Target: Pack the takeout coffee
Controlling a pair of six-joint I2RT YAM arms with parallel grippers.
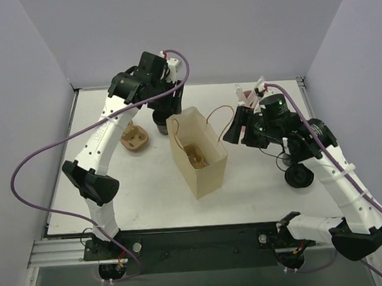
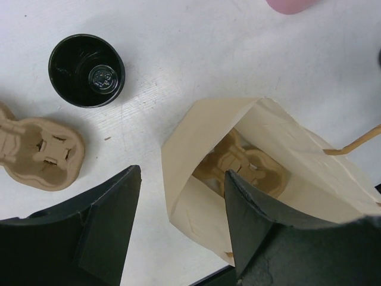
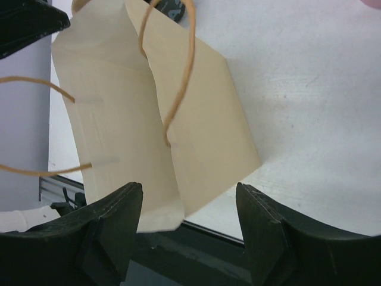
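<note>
A cup carrier lies in the open paper bag, so I judge the cup comes next: shift over and close round it. My left pincer, spread and empty, hangs over the bag's rim, the black cup near. My right pincer, likewise spread and empty, faces the bag's side

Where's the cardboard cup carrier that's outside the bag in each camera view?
Top external: cup carrier lies left of the paper bag.
Left wrist: at the left edge, below the black cup.
Right wrist: partly in view at the top left, beyond the bag.
Shared landmark: the paper bag, in all three views.
</note>
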